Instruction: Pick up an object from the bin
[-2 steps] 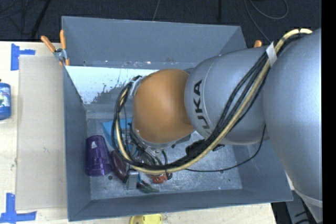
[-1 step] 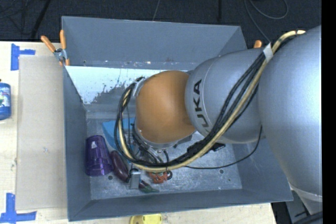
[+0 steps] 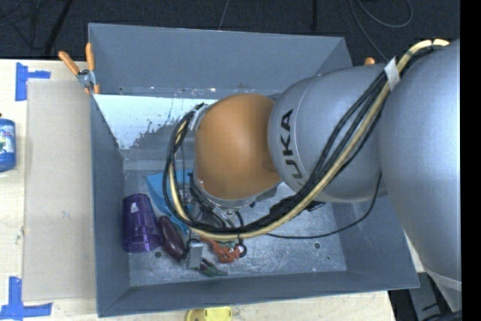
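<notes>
Grey bin point(image 3: 225, 60), lower-left floor: a purple ribbed cup point(image 3: 137, 222) lies beside a dark maroon oval piece point(image 3: 171, 237), with a blue sheet point(image 3: 156, 188) behind and a small red item point(image 3: 230, 253) near. My orange wrist cover point(image 3: 233, 146) and cables overhang them. My gripper point(image 3: 198, 255) sits low, just beside the maroon piece. I cannot tell how far it is open.

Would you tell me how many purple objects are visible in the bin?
1: a translucent purple container at the left of the bin floor, beside a dark maroon object. The arm may hide others.
</notes>
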Robot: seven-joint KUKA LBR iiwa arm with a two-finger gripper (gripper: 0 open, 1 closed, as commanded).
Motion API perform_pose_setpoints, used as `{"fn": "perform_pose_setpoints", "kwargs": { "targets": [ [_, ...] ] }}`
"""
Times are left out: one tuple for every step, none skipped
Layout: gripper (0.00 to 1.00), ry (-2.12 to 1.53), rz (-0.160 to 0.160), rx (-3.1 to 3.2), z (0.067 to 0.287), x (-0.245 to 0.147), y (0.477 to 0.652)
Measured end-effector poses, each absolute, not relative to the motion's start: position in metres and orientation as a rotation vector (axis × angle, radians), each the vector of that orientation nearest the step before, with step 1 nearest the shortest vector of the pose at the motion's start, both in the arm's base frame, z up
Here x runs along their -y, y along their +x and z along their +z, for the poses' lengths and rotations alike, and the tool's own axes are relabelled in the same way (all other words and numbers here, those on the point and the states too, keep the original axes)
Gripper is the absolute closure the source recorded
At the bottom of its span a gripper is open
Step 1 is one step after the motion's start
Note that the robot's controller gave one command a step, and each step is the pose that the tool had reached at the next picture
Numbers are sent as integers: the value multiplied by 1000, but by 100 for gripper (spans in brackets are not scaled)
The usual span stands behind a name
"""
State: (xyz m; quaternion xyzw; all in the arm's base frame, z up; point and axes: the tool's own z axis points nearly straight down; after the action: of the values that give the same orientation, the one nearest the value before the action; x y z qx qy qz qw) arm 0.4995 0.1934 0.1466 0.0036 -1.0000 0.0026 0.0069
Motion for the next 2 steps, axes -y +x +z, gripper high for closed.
{"fn": "perform_pose_setpoints", "kwargs": {
  "targets": [
    [0,33,-7,3154,136,-168,515],
    [100,89,-5,3146,77,-146,527]
  ]
}}
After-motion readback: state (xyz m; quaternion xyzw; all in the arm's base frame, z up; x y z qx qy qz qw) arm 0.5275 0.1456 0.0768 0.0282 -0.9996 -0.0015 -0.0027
